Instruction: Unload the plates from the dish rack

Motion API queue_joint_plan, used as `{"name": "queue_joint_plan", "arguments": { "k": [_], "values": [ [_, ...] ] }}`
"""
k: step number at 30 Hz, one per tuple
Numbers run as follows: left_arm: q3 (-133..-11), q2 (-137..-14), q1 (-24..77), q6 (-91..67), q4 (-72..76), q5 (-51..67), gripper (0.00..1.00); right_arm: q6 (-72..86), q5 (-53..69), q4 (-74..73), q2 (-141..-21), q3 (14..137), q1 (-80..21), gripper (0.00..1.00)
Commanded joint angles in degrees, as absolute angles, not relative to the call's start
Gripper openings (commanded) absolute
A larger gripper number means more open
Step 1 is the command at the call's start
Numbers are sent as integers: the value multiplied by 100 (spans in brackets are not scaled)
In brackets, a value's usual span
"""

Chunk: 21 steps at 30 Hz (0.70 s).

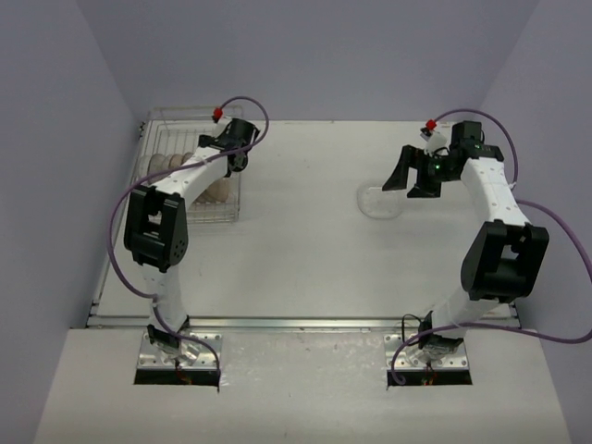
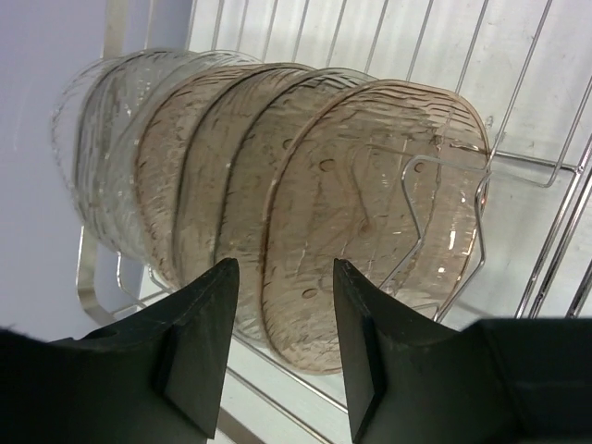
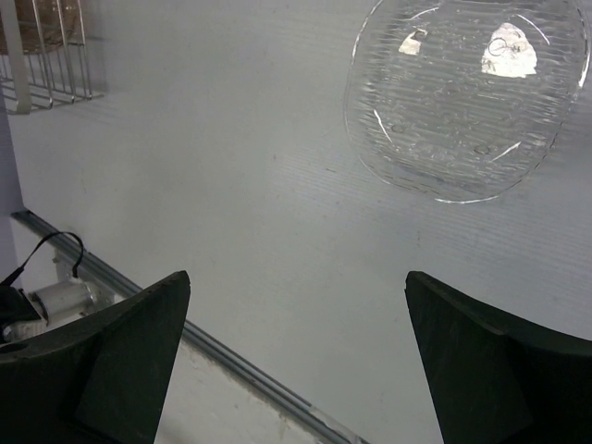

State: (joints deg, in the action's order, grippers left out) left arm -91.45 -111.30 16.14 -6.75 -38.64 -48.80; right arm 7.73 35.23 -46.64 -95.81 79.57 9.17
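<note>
The dish rack (image 1: 176, 120) stands at the table's far left. Several translucent pink-brown plates (image 1: 168, 165) stand on edge in it. In the left wrist view the plates (image 2: 370, 203) stand in a row between the rack wires (image 2: 546, 166). My left gripper (image 1: 229, 162) is open, and its fingertips sit just in front of the lower rim of the nearest plate without touching it (image 2: 282, 268). One clear plate (image 1: 379, 200) lies flat on the table at the right, also in the right wrist view (image 3: 467, 102). My right gripper (image 1: 412, 178) hovers beside it, wide open and empty (image 3: 296, 277).
A metal rail (image 3: 231, 365) runs along the table's near edge. Purple walls (image 1: 83, 111) close in the left, back and right sides. A corner of the rack (image 3: 46, 46) shows far across the table in the right wrist view.
</note>
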Motion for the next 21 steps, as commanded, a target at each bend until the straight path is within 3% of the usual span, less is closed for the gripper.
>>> {"name": "queue_joint_plan", "arguments": {
  "k": [1, 6, 8, 12, 14, 21],
  "values": [
    [-9464, -11435, 1571, -745, -3846, -5074, 42, 835, 3832, -4535, -9250, 8011, 888, 99],
    [-9632, -11584, 1494, -765, -3936, -5072, 33, 835, 3868, -4526, -9220, 8007, 888, 99],
    [-9676, -11550, 1451, -731, -3921, -5063, 20, 835, 3884, -4526, -9254, 8050, 888, 99],
    [-9686, -11414, 1457, -637, -3894, -5177, 14, 884, 3976, -4528, -9337, 8075, 896, 99],
    [-9725, -11307, 1459, -516, -3870, -5325, 6, 927, 4052, -4519, -9374, 8085, 889, 99],
    [-9733, -10907, 1574, 286, -3526, -6014, 0, 918, 4157, -4527, -9400, 8146, 888, 99]
  ]
}}
